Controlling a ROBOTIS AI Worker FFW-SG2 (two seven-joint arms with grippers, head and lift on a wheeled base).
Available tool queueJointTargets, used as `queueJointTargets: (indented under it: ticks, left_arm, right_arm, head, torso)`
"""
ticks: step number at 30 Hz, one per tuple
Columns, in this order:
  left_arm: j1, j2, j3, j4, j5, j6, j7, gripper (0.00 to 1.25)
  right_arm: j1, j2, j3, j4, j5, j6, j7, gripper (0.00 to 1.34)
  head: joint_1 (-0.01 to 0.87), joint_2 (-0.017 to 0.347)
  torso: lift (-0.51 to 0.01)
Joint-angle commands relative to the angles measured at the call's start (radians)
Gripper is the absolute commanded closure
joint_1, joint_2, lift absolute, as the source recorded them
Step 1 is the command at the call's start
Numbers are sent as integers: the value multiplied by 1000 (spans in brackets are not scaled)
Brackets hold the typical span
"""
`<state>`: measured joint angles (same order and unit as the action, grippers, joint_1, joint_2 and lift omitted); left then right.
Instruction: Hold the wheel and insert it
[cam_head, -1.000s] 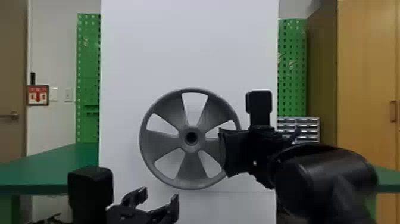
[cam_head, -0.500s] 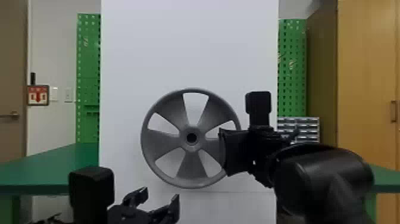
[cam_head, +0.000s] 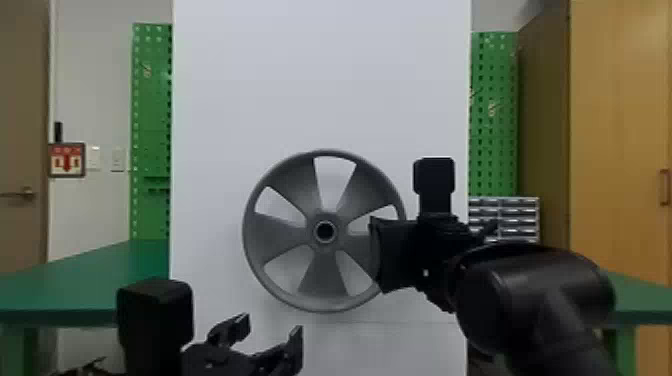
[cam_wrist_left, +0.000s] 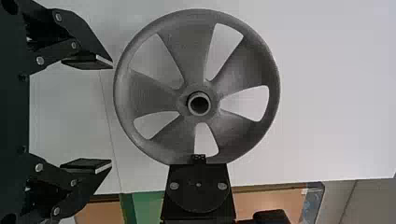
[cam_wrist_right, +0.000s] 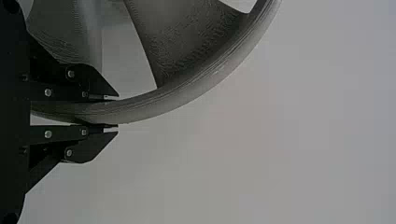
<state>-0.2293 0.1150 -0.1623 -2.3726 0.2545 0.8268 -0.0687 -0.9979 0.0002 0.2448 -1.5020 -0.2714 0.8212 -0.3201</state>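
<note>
so, right gripper (cam_head: 379, 256) clamps wheel (cam_head: 322, 277)

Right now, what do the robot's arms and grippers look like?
Mostly black. The right arm has a smooth, rounded casing. The left gripper and right gripper have flat, angular fingers with silvery round fasteners and pale tip edges. Nearby are boxy, round-cornered housings.

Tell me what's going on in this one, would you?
The robot's right claw grips the rim of a gray five-spoked wheel, holding it upright in front of a white panel, with the hub's hole facing the robot. The left claw is empty and open, below and to the left of the wheel in the head view. Whether the wheel is seated on anything behind it, I can't tell.
</note>
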Motion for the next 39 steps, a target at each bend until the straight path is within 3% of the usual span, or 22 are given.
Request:
queueJointTargets:
  ticks: [1,14,19,22,24,29,39]
  left_arm:
    - [1,0,0,1,0,0,0,495]
    - [1,0,1,1,2,0,1,495]
    - [1,0,1,1,2,0,0,495]
    - [1,0,1,1,2,-2,0,495]
    - [1,2,1,3,2,0,0,495]
    - [1,2,0,3,2,0,1,495]
    - [1,2,0,3,2,-2,1,495]
  right_arm:
    - [-2,1,1,3,0,-7,0,1096]
    - [4,1,-4,2,-9,-14,0,1064]
    - [12,1,-5,2,-15,-39,0,660]
    - [10,1,-5,3,-20,-40,0,584]
    - [12,1,-5,3,-22,-42,0,446]
    - [13,1,-7,8,-34,-54,3,5]
    - [18,1,-2,11,-43,-70,3,-2]
  head:
    - [0,29]
    - [0,29]
    - [0,29]
    - [0,29]
    - [0,29]
    - [0,29]
    - [0,29]
  torso:
    - [-488]
    - [-488]
    - [-488]
    - [-488]
    - [-488]
    - [-488]
    - [-488]
